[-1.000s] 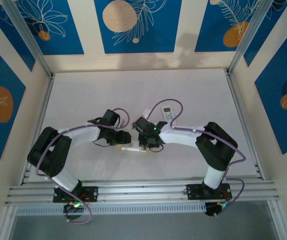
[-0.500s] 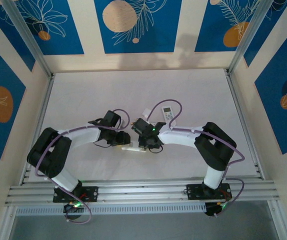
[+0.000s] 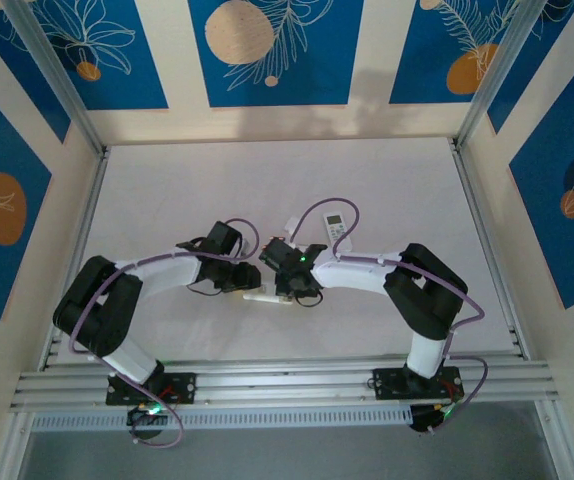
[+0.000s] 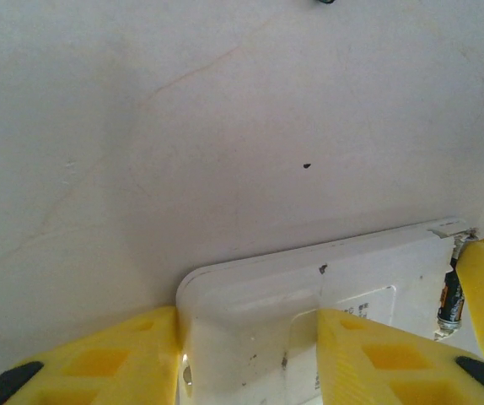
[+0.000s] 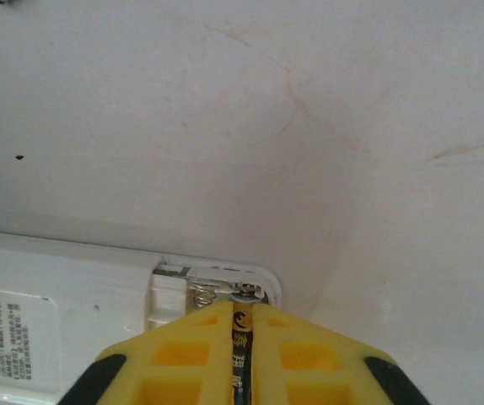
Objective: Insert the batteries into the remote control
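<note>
Since the battery [image 5: 240, 342] is pinched btwn the yellow fingers of the R gripper [image 5: 242, 310], that pincer is read as closed narrow on it. The battery is seen as a thin dark strip at bottom centre of the R wrist view. Its long axis is pointed straight up-frame, and its nose is seen just below the spring [image 5: 206, 291] in the open bay [image 5: 212, 283] at the right end of the remote control [image 4: 309, 274]. So the coming move is judged to turn on that line, battery to spring: a short push up-frame and down into the bay, w/ the R arm by far the nearer one.

The L gripper [image 4: 246, 337] is set partway apart at the bottom of the L wrist view. One finger is laid against the remote's rounded short end at lower left; the other is seen over its face at lower centre. A bracing hold is likely, but a true clamp can't be confirmed.

Room: bare table [image 5: 225, 126] is seen across the upper part of both wrist frames, so nothing is crowded beyond the bay wall. In the top view a 2nd remote [image 3: 335, 224] is placed up-right of the grippers, well apart.
</note>
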Tool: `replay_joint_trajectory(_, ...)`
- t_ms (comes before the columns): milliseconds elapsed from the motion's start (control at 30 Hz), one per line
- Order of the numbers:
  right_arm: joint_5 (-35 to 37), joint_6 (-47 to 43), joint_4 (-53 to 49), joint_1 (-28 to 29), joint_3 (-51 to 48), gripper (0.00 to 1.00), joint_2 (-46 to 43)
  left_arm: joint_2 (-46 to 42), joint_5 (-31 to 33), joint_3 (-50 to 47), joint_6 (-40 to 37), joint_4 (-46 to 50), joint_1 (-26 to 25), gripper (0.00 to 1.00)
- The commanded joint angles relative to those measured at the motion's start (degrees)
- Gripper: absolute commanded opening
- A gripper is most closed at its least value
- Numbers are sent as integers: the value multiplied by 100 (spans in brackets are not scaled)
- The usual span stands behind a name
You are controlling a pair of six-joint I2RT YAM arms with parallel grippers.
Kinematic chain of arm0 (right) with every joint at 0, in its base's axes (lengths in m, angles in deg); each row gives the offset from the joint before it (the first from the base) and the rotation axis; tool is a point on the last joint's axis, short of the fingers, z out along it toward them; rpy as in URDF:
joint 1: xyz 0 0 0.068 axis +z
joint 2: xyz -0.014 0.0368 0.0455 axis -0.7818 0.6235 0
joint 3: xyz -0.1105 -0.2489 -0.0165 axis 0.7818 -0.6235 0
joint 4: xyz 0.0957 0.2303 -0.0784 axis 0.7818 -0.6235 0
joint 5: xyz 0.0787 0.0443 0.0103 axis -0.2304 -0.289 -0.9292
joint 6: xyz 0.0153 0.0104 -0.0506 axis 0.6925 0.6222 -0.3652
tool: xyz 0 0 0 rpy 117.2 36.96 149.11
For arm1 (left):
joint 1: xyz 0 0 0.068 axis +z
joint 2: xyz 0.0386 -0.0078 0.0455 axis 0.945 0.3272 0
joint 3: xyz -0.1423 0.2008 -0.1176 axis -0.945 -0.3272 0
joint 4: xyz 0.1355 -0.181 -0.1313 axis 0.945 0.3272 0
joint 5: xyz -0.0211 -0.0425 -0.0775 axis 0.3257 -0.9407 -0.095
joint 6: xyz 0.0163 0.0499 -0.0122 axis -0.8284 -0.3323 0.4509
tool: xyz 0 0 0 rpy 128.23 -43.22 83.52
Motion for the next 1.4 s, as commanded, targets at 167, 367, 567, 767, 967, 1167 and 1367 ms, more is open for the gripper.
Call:
replay_joint_trajectory(167, -430, -813, -628, -48, 400, 23, -267, -260, 367, -82, 95, 403, -172, 55)
replay_joint_trajectory(367, -585, -1462, -304, -491, 425, 27, -723, -1101, 1053, -230, 8, 417, -159, 75)
replay_joint_trajectory(567, -1311, -2718, -55, -1147, 832, 34, -392, -2394, 1785, -411, -396, 446, -158, 89)
replay_joint_trajectory(767, -1808, -1917, -369, -1559, 1608, 39, 397, -3150, 2005, -639, -672, 318, -152, 95)
replay_joint_trajectory(967, -1341, -1272, -861, -1414, 2374, 45, 1115, -3219, 2062, -680, -736, 352, -150, 98)
replay_joint_trajectory(1167, -981, -1063, -1217, -1254, 2970, 45, 1654, -3202, 2167, -671, -785, 398, -154, 100)
replay_joint_trajectory(1367, -821, -1132, -1395, -1164, 3315, 45, 1970, -3222, 2168, -765, -769, 330, -154, 100)
